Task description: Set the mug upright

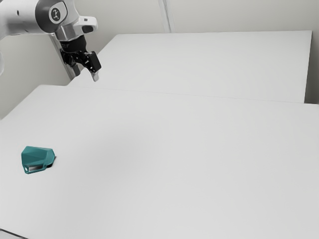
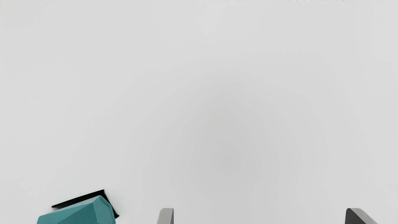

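One teal mug is tipped on its side on the tabletop, and the claw is held high and pretty wide, probably so the mug can be straddled.

- Exterior view: you're beside the arm, set back, angled down across the table.
- Wrist view: you're on the arm, closer, facing down.
- Both give you mug and tabletop.

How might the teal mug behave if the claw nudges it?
The mug looks rigid, so it probably won't squash. Lying on its side, it could rock, but its flat facets should resist rolling. Its smooth faces may slip.
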Robot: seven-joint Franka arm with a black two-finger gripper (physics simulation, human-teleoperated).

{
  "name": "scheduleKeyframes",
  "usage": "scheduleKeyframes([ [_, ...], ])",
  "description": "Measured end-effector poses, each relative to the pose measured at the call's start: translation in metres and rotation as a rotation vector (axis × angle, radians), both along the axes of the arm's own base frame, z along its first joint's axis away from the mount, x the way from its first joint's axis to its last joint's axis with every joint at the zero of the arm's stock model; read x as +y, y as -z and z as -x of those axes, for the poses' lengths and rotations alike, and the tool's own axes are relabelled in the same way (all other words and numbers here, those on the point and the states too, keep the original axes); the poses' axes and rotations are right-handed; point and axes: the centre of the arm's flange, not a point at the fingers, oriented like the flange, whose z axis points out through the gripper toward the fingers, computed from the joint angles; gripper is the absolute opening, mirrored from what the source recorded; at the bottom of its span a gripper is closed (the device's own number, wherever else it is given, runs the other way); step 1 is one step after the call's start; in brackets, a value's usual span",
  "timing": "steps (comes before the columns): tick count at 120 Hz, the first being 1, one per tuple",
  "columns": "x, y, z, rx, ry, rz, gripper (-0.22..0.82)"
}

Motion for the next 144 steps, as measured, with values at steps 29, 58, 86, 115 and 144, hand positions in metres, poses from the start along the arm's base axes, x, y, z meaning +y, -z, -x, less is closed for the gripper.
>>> scheduleKeyframes([
  [29,0.000,0.000,0.000,-0.003,-0.015,0.002,0.60],
  [58,0.026,0.006,0.024,0.017,-0.096,0.090,0.60],
  [86,0.147,0.019,0.078,0.029,-0.300,0.291,0.60],
  [115,0.276,0.050,0.149,0.010,-0.428,0.468,0.60],
  [144,0.390,0.134,0.221,0.017,-0.504,0.629,0.60],
])
